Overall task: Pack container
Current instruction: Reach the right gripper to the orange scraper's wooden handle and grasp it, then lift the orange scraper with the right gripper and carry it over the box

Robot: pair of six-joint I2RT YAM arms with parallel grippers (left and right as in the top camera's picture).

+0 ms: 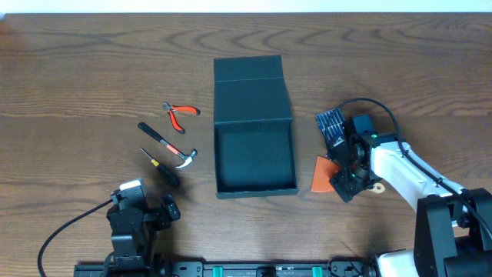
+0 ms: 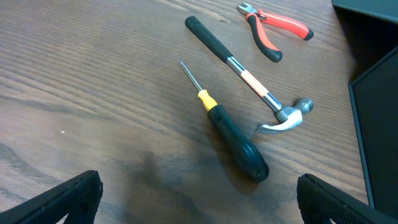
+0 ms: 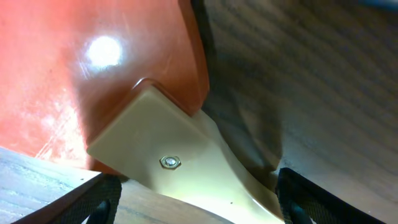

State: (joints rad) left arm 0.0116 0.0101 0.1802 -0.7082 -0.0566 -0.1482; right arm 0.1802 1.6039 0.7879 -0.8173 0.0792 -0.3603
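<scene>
The container (image 1: 255,158) is a dark teal-black square box lying open mid-table, its flap lid (image 1: 252,88) folded back; its edge shows in the left wrist view (image 2: 379,112). Left of it lie red-handled pliers (image 1: 181,114) (image 2: 270,31), a hammer (image 1: 169,145) (image 2: 249,81) and a dark-handled screwdriver (image 1: 163,168) (image 2: 233,140). My left gripper (image 1: 150,201) (image 2: 199,199) is open and empty, just short of the screwdriver. My right gripper (image 1: 347,181) (image 3: 196,199) is open, low over a scraper with an orange blade (image 1: 323,175) (image 3: 93,74); its beige handle (image 3: 186,162) lies between the fingers.
A dark blue ribbed block (image 1: 331,123) lies right of the container, just behind the right gripper. The table is brown wood (image 1: 92,69), with its far edge along the top of the overhead view.
</scene>
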